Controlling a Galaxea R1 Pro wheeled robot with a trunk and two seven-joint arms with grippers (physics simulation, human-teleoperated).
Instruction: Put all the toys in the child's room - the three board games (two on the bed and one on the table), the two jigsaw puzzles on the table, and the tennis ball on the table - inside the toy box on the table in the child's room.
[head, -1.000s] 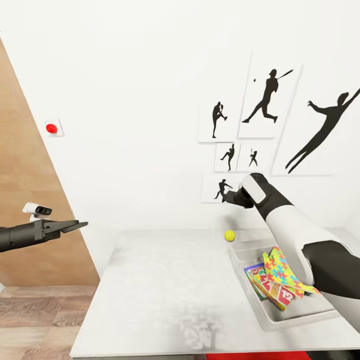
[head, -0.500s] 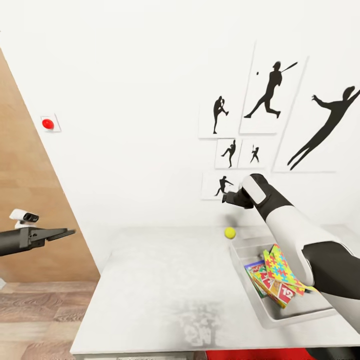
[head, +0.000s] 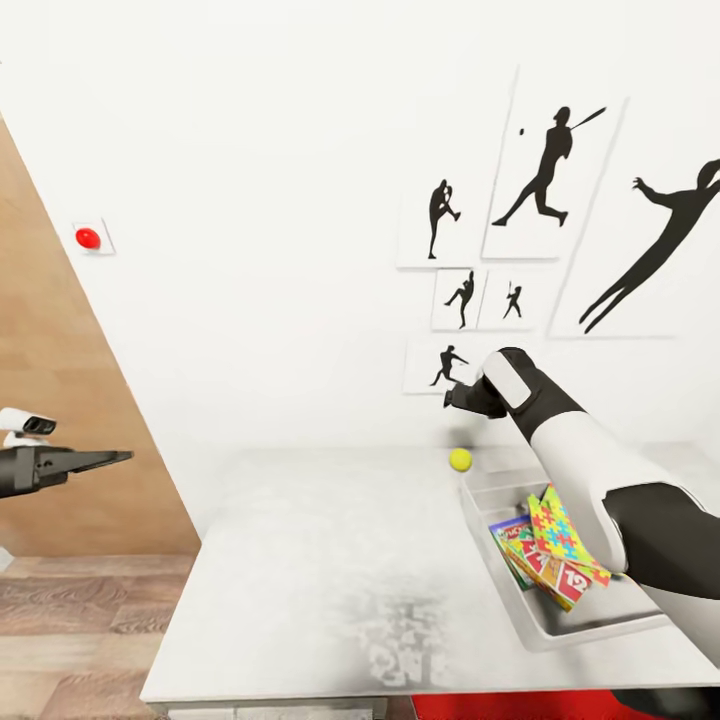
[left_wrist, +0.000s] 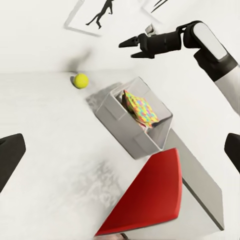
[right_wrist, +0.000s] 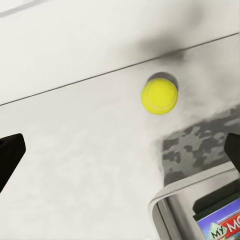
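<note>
The tennis ball (head: 460, 459) (left_wrist: 80, 80) (right_wrist: 159, 95) lies on the light-grey table (head: 330, 560), close to the wall and just beyond the toy box's far corner. The toy box (head: 541, 629) (left_wrist: 120, 125) (right_wrist: 165, 200) holds a jigsaw puzzle (head: 555, 528) (left_wrist: 140, 107) leaning on board games (head: 516, 548) (right_wrist: 220, 227). My right gripper (head: 450, 394) (left_wrist: 128, 45) hovers open above the ball, with nothing between its fingers (right_wrist: 10, 155). Off the table's left side, my left gripper (head: 112, 458) stands open and empty, its fingers (left_wrist: 10, 160) pointing toward the table.
A white wall with black sports silhouettes (head: 545, 180) runs right behind the table. A wood panel (head: 60, 400) and wood floor (head: 80, 620) lie to the left. A red object (head: 500, 705) (left_wrist: 150, 195) sits below the table's near edge. A red button (head: 87, 238) is on the wall.
My left arm has drawn back to the left, away from the table. The head view has shifted slightly. The right gripper and the ball have held their places.
</note>
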